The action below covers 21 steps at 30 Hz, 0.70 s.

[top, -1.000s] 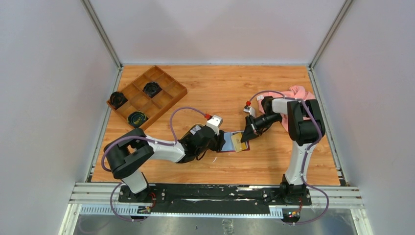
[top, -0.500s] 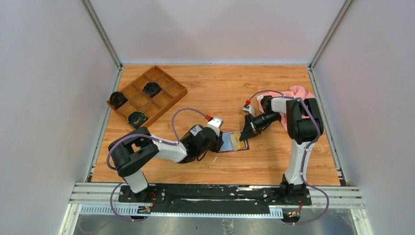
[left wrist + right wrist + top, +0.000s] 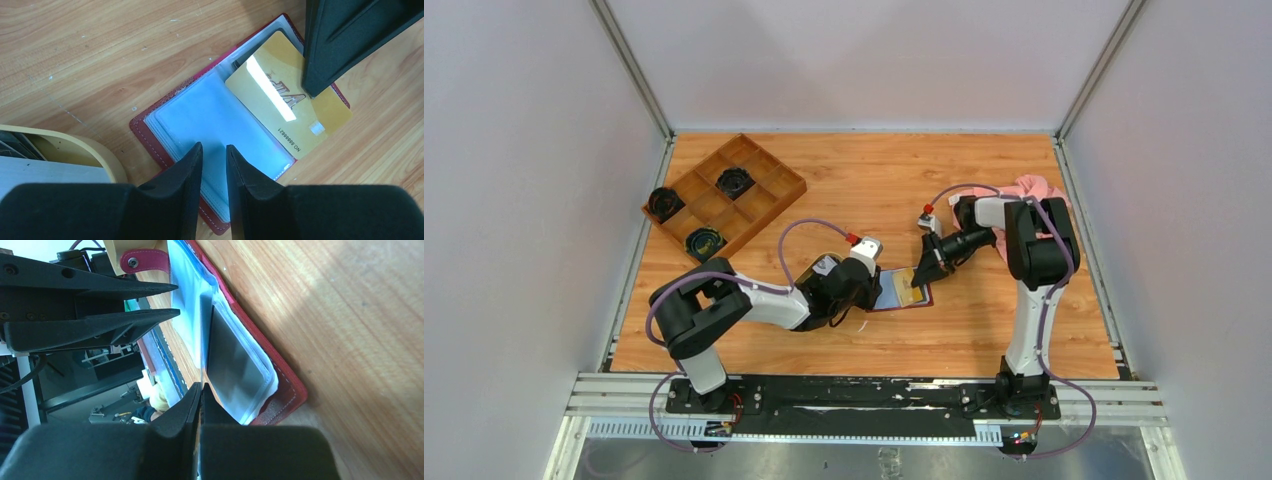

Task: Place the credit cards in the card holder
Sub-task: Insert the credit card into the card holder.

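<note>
At the lower left of the left wrist view, the rim of a pale, rounded object [image 3: 107, 162] is being shown, just beside the card holder [image 3: 200, 115]. The holder is lying open on the table in the middle of the frame, with its clear sleeves facing up. The left claw [image 3: 214, 165] is being held low over the near edge of these sleeves, probably so that the holder is being steadied while a card is being pushed in. Only a narrow gap is being left between its jaws, and whether a sleeve is being pinched cannot be told. To the right, a gold card [image 3: 280, 110] is being laid slantwise over the right page. The right claw [image 3: 200, 392] is fully closed, and the card is, it seems, being pinched at its far edge. In the top view the left arm [image 3: 754, 300] is being stretched low toward the centre. The right arm [image 3: 1036, 240] is being folded, with its wrist reaching leftward and down.
</note>
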Available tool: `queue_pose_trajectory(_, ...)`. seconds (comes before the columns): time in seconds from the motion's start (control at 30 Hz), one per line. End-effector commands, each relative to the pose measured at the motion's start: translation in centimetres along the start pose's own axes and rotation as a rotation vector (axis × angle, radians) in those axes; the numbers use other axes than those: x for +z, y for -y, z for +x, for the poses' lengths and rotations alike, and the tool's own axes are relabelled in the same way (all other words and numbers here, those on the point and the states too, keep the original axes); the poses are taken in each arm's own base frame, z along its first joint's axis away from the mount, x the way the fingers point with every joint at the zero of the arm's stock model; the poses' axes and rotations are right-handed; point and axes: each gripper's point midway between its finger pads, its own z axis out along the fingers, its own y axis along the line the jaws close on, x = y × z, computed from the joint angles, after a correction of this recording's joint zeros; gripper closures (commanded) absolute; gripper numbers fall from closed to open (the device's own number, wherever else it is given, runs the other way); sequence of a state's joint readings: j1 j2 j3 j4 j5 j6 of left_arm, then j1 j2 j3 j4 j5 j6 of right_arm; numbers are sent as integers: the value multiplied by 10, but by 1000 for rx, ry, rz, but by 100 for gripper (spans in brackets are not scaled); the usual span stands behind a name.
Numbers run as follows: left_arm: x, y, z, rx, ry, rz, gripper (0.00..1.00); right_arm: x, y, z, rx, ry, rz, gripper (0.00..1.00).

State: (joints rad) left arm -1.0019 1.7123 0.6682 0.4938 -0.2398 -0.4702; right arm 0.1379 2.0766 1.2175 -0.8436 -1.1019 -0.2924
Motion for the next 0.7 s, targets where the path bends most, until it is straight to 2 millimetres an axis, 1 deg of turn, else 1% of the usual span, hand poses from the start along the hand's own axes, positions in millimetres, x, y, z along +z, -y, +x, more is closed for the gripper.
queue_pose_trajectory(0.0, 3, -5, 12, 4, -40, -31, 73, 6, -9, 3, -16, -38, -40, 100)
queue_pose_trajectory(0.2, 4, -7, 13, -1, -47, -29, 74, 8, -9, 1, -19, -46, -42, 100)
queue_pose_trajectory(0.67, 6, -4, 14, -5, -59, -5, 74, 11, 1, -3, -8, -60, -24, 100)
